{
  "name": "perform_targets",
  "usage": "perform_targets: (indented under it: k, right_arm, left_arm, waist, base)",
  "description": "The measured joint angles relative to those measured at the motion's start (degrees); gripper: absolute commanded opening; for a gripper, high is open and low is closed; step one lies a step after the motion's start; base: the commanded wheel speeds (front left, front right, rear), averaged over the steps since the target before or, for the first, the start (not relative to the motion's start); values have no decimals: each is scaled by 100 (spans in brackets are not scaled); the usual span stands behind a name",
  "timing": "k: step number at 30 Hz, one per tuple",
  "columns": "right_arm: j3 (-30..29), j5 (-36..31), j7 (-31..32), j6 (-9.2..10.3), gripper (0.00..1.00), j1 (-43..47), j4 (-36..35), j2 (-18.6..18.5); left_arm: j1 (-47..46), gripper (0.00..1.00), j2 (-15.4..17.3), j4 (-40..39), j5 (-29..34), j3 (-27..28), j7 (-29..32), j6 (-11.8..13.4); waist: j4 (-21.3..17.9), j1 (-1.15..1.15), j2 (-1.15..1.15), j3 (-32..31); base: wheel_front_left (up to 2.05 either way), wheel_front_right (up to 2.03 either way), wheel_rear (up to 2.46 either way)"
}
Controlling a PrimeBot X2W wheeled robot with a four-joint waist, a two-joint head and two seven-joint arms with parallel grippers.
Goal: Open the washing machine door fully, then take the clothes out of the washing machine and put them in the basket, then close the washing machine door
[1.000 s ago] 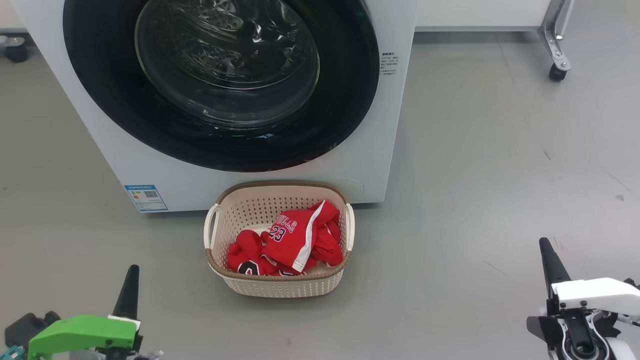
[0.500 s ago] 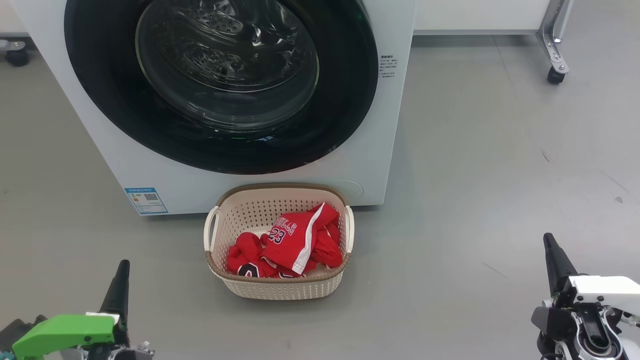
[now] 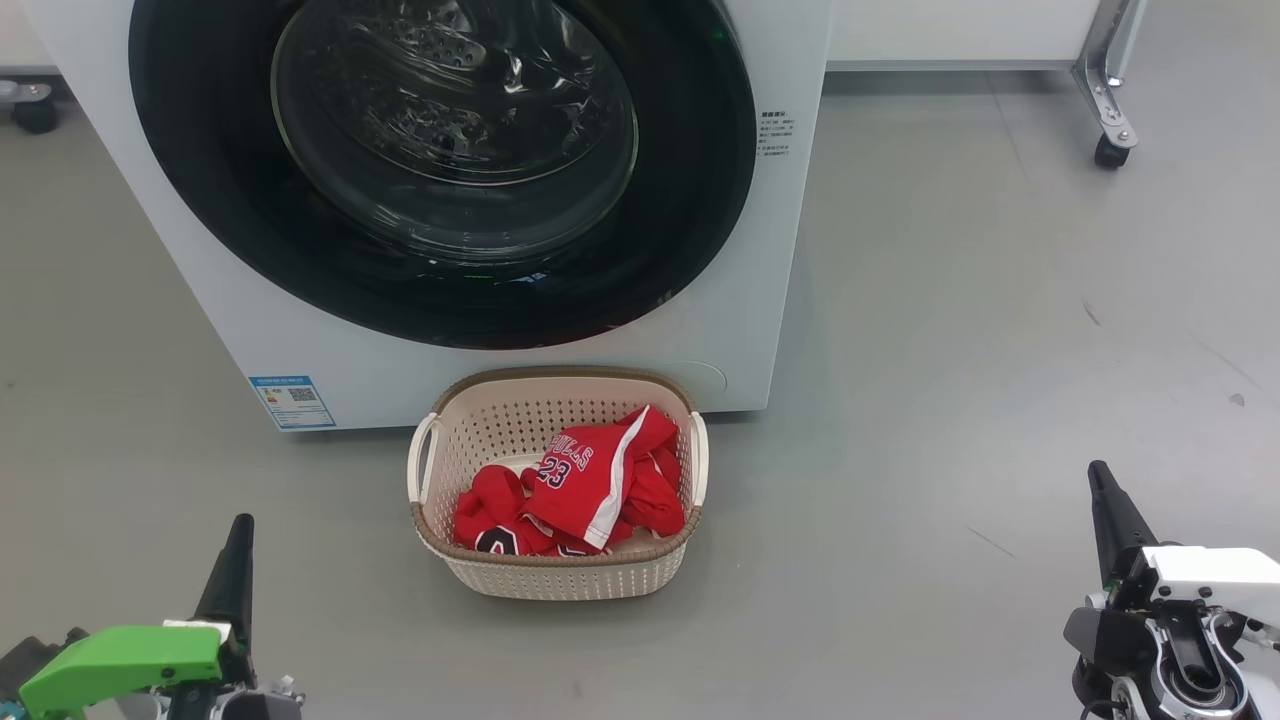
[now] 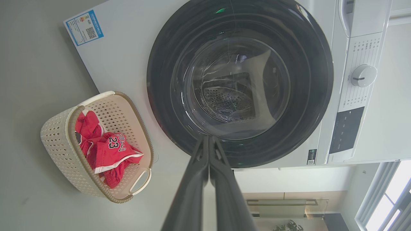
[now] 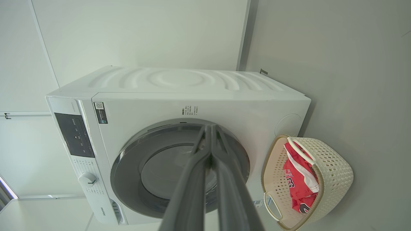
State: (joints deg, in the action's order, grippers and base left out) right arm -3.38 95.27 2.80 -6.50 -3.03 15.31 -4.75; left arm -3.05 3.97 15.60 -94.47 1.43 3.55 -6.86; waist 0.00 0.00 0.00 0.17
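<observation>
The basket (image 3: 560, 578) stands on the grey floor (image 3: 950, 350), just in front of the washing machine (image 3: 790, 250), with the red clothes (image 3: 585, 480) heaped inside it. The washing machine door (image 3: 440, 295) lies flush against the machine's front, closed. The left hand (image 3: 240, 530) hangs low at the near left, well apart from the basket, its two dark fingers pressed together and holding nothing. The right hand (image 3: 1098, 478) sits at the near right, also well clear, fingers tip to tip and empty. The basket lies between them, farther out.
</observation>
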Motion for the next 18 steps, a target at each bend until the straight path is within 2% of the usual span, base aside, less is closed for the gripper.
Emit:
perform_targets:
  k: [18]
  right_arm:
    - [-9,0,1,-10,0,-4,26,0]
  left_arm:
    - [-4,0,0,25,0,7,1,-1]
  waist:
    - [0,0,0,-1]
  base:
    - [0,0,0]
